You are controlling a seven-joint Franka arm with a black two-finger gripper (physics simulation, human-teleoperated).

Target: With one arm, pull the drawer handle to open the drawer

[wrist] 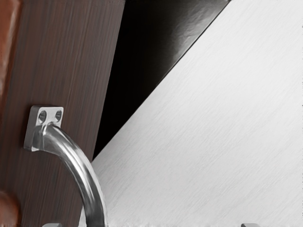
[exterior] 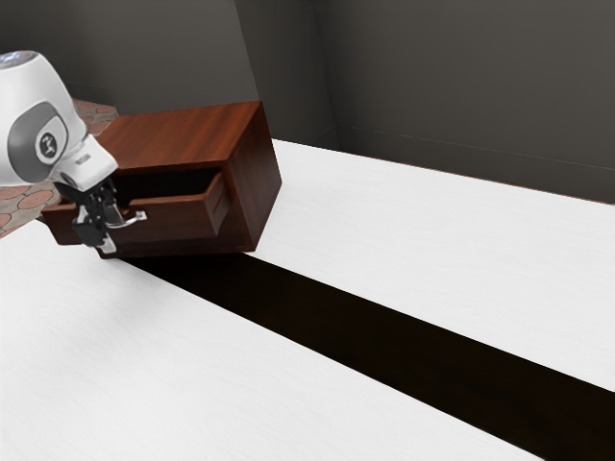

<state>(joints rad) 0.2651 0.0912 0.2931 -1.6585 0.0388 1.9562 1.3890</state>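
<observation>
Where your gripper [exterior: 103, 224] sits: at the drawer [exterior: 173, 216] front.
Jaws: spread, with the curved metal handle [wrist: 78, 165] between them.
Drawer: part-open from the wooden cabinet [exterior: 192, 134], just behind the jaws.

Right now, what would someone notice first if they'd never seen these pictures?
Probably the brown wooden cabinet at the exterior view's upper left, its drawer pulled partway out, with the black gripper right at the silver handle. Next, the wide black stripe running slantwise across the white table. In the wrist view, that curved, shiny handle stands out against the dark wood.
</observation>
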